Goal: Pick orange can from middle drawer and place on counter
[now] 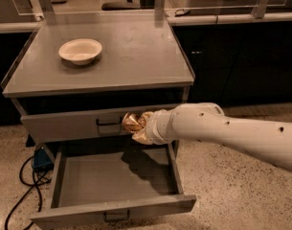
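The orange can (131,122) is a shiny coppery can held at the tip of my white arm. My gripper (138,127) is shut on the orange can and holds it in the air above the open middle drawer (112,176), level with the front of the closed top drawer. The middle drawer is pulled out and its grey floor is bare, with the arm's shadow on it. The counter (136,51) is the grey cabinet top above and behind the can.
A white bowl (80,50) sits at the back left of the counter. Low clear panels edge the counter. A blue box with black cables (40,159) lies on the floor left of the cabinet. Dark cabinets stand behind on the right.
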{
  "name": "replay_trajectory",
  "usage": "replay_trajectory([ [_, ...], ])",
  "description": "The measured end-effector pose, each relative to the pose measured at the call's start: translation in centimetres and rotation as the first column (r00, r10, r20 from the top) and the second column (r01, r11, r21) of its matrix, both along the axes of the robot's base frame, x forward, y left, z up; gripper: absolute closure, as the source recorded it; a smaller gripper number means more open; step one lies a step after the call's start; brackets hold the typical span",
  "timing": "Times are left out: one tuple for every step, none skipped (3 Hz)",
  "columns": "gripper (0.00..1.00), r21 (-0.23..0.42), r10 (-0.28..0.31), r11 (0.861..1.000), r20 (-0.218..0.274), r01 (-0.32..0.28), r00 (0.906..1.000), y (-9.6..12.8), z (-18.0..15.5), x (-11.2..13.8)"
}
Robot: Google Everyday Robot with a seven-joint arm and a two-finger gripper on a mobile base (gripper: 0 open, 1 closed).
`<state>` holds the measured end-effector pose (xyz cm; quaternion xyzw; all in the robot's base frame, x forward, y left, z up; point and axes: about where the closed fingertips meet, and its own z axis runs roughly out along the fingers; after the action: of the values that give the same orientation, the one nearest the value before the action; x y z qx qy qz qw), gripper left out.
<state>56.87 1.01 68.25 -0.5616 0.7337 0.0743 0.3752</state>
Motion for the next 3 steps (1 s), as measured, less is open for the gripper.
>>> replay_trajectory([
  [1.0,-0.041,0.012,0.999,0.037,-0.011,0.9992,-0.1,5.0,-0.5],
  [1.0,-0.113,0.034,0.993,0.159,-0.016,0.9866,0.3,17.3,-1.6],
  [1.0,-0.113,0.034,0.994,0.159,-0.016,0.9866,0.3,17.2,-1.6],
])
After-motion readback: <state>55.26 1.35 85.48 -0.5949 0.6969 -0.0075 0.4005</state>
